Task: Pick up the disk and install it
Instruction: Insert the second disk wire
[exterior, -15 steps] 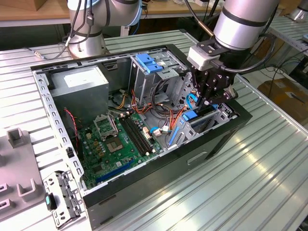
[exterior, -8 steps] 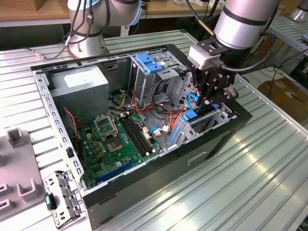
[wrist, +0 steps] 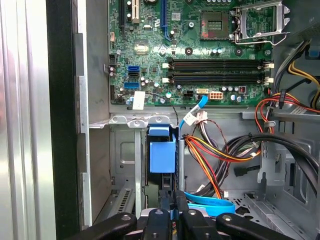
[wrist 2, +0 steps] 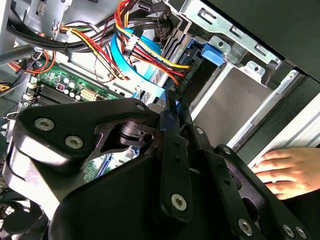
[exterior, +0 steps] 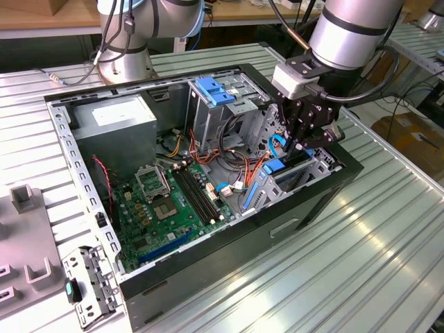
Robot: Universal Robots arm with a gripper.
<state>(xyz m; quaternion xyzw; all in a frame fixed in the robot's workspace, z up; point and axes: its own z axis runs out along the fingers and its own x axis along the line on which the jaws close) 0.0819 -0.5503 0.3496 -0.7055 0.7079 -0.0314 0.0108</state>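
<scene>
Gripper (exterior: pixel 303 142) down inside open PC case (exterior: pixel 208 270), fingers pinched narrow on disk (wrist: pixel 162 155) standing on edge in drive bay. Cable bundle (wrist: pixel 215 155) crowding just beside; hand (wrist 2: pixel 285 172) resting on table edge.

— What sits where?
— Computer case (exterior: pixel 229 239) on the desk (exterior: pixel 361 263); motherboard (exterior: pixel 173 205) on its floor. My end effector (exterior: pixel 300 144) hangs over the drive bay (exterior: pixel 291 177) at the exterior view's right.
— Behind?
— Power supply (exterior: pixel 114 128) in the far corner, drive cage (exterior: pixel 215 111) beside it.
</scene>
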